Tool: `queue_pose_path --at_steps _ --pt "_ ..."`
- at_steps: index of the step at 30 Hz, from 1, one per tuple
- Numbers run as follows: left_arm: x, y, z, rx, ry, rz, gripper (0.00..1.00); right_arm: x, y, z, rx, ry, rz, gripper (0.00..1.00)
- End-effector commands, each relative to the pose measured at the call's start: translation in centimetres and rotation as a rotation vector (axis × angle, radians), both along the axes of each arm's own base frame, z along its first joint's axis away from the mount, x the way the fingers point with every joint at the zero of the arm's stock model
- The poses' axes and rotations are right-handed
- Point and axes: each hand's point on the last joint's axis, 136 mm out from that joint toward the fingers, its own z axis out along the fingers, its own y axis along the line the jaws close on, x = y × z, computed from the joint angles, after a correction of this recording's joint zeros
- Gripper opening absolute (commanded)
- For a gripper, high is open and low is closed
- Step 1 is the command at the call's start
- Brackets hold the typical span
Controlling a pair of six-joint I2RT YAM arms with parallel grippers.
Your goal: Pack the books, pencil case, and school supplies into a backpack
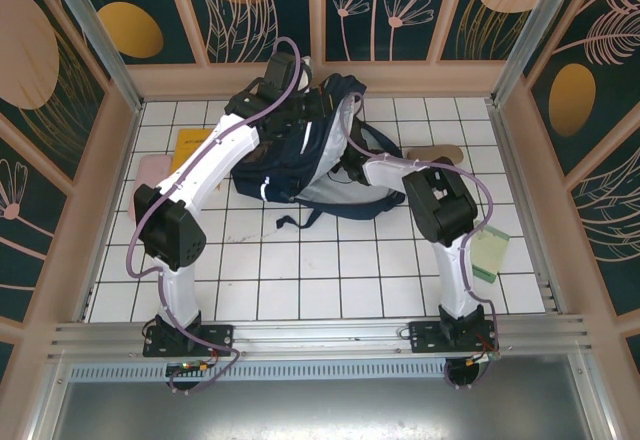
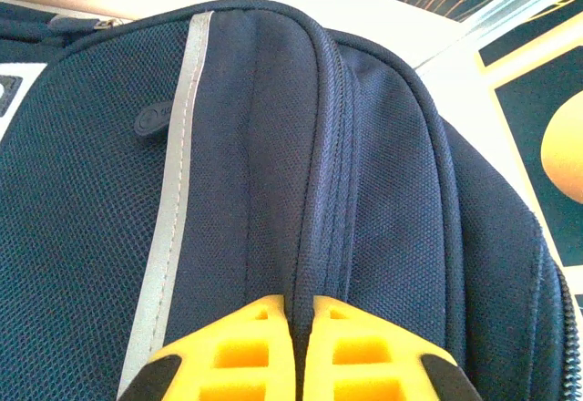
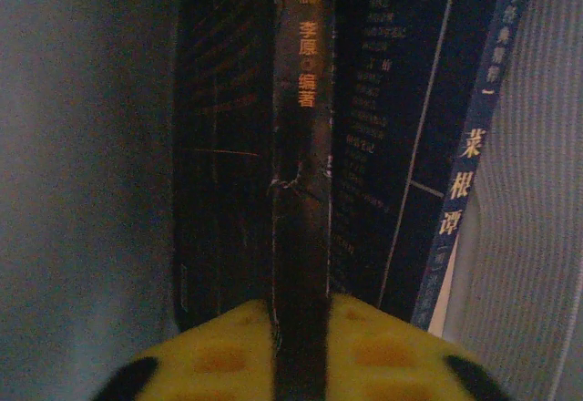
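Wrists: left pincer (image 2: 301, 351) pinches backpack (image 2: 392, 146); right pincer (image 3: 301, 360), book (image 3: 301, 164).

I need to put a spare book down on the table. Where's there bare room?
The white tiles in front of the backpack, between the left arm and right arm, are bare. Crowded: yellow book and pink case on the left, tan pouch and green item on the right.

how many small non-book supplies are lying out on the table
3: a pink case left of the backpack, a tan pouch to its right, a green item beside the right arm. Others may be hidden under the arms.
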Motion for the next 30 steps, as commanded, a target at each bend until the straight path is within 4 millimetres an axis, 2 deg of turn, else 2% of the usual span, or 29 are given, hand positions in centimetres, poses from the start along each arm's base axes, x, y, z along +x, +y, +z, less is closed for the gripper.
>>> queue_pose_path --at_steps 1,5,6,9,15,18,20,22,24,26,28,30 --pt "0.1 -0.6 6.2 -0.114 -0.164 -0.022 0.0 -0.6 -0.6 2.1 -0.023 -0.029 0.019 0.35" --pt "0.5 -0.4 4.9 -0.071 -0.162 -0.015 0.0 -3.3 -3.3 4.2 -0.058 -0.068 -0.012 0.5" --pt "0.6 -0.3 4.5 -0.059 -0.159 -0.014 0.0 -3.4 -5.3 5.0 -0.069 -0.083 -0.036 0.5" --pt "0.9 -0.6 2.6 -0.035 -0.135 -0.023 0.0 -5.2 -8.6 6.1 -0.143 -0.106 -0.068 0.56" --pt "1.0 -1.8 -2.3 -0.055 -0.044 -0.055 0.0 -9.2 -15.7 8.2 -0.283 -0.119 -0.175 0.61" --pt "0.9 -2.3 -3.5 -0.077 -0.024 -0.066 0.0 -11.2 -17.9 9.6 -0.298 -0.142 -0.21 0.61" --pt "0.9 -2.3 -3.9 -0.075 -0.019 -0.069 0.01 -12.5 -18.3 10.9 -0.273 -0.177 -0.216 0.62" --pt "0.9 -2.1 -4.1 -0.056 -0.021 -0.064 0.24 -13.2 -18.4 11.9 -0.254 -0.2 -0.209 0.63" --pt "1.0 -1.5 -4.0 -0.032 -0.029 -0.057 0.38 -13.8 -17.9 12.8 -0.244 -0.226 -0.187 0.65" --pt "1.3 -0.1 -3.7 -0.021 -0.031 -0.032 0.55 -14.1 -17.3 13.5 -0.241 -0.247 -0.168 0.69" --pt "1.8 2.4 -3.3 -0.018 -0.034 0.013 0.7 -14.4 -16.5 13.9 -0.245 -0.254 -0.151 0.74" --pt "2.3 5.7 -3.2 -0.002 -0.041 0.07 0.83 -14.4 -15.6 14.2 -0.249 -0.262 -0.134 0.81"
